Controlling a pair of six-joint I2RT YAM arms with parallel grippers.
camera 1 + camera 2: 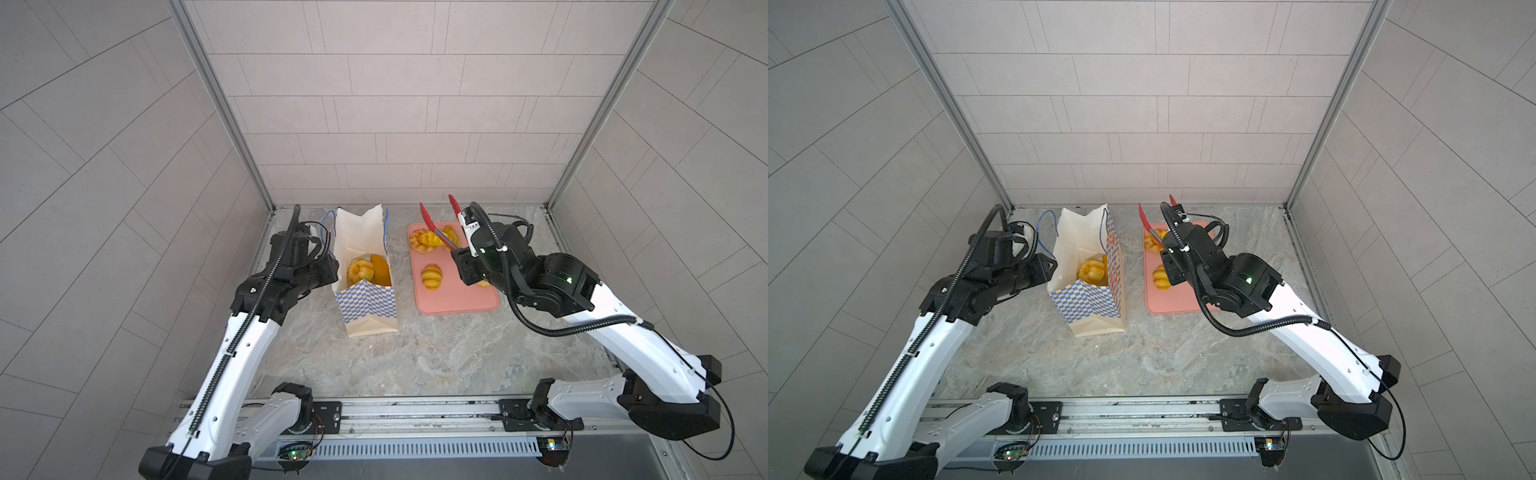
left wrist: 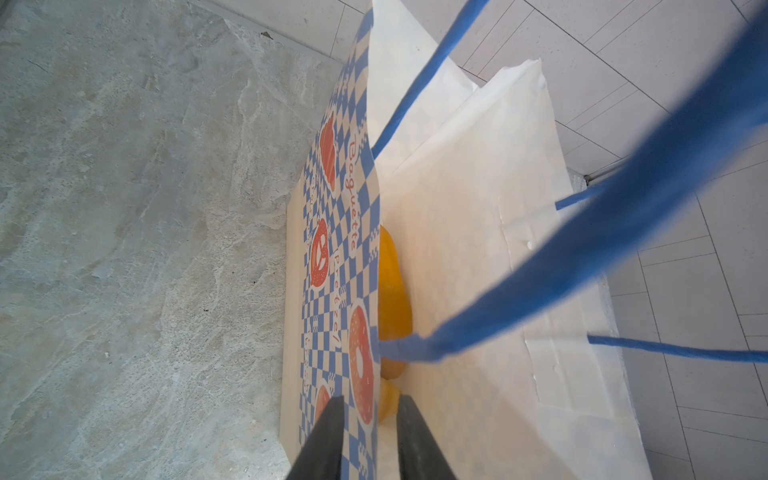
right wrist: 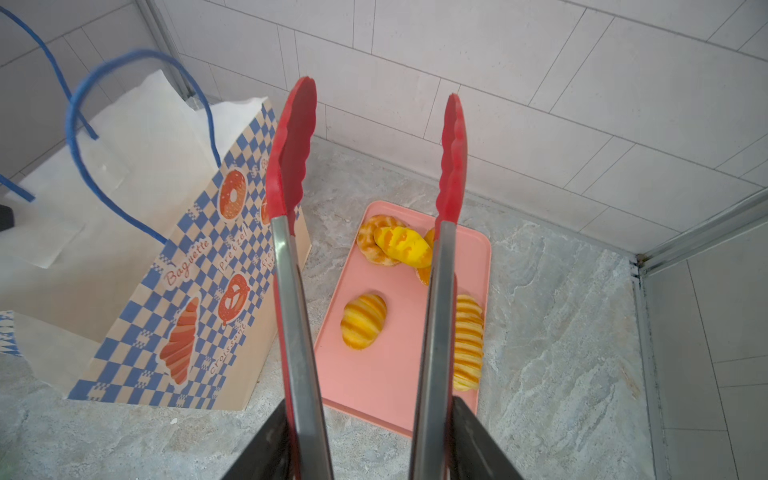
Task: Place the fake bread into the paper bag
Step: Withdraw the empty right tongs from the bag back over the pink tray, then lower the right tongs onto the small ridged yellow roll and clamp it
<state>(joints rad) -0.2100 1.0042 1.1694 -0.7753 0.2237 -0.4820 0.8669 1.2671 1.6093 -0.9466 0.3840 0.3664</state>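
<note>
Right claw (image 3: 368,407) pinches tongs (image 3: 293,291); left claw (image 2: 370,399) spread; fake bread (image 3: 363,320) glossy, yellow-orange striped.

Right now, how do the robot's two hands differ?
The right hand grips red-tipped tongs over the pink tray; the left hand holds no tool. The left hand's fingers stand apart astride the wall of the paper bag; the right hand is away from it. Both are black.

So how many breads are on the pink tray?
5: a ring, a yellow roll on it, an orange piece behind the tongs, a striped bun, a long roll at the edge. More may be hidden.
</note>
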